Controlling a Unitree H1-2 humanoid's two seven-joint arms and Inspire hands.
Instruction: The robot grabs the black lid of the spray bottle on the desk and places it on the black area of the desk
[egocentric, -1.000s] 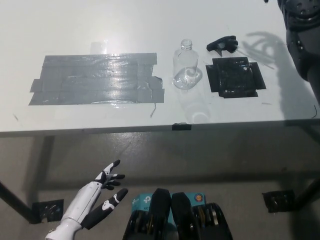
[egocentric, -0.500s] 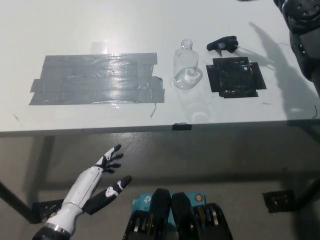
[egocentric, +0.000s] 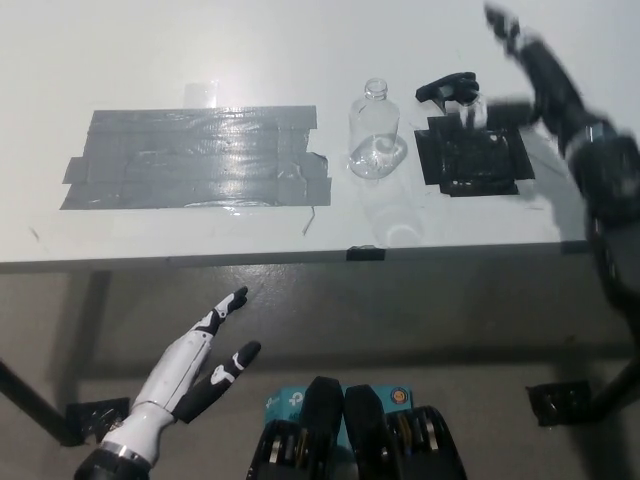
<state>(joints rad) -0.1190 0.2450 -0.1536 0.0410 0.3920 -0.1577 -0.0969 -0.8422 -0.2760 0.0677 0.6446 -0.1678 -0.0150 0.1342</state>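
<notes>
The black spray lid (egocentric: 448, 91) lies on the white desk just beyond the far edge of the black taped square (egocentric: 472, 154). A clear, capless bottle (egocentric: 373, 132) stands upright to the left of that square. My black right hand (egocentric: 527, 62) reaches in from the right, raised over the desk to the right of the lid, fingers spread and holding nothing. It looks blurred. My white left hand (egocentric: 205, 358) hangs open below the desk's front edge at the lower left.
A wide patch of grey tape (egocentric: 195, 158) covers the left half of the desk (egocentric: 150, 50). The desk's front edge (egocentric: 300, 258) runs across the middle of the view, with floor and desk legs below.
My right arm has swung in from the right edge, and its hand is now over the desk near the lid. The left hand has shifted slightly. Lid and bottle have not moved.
</notes>
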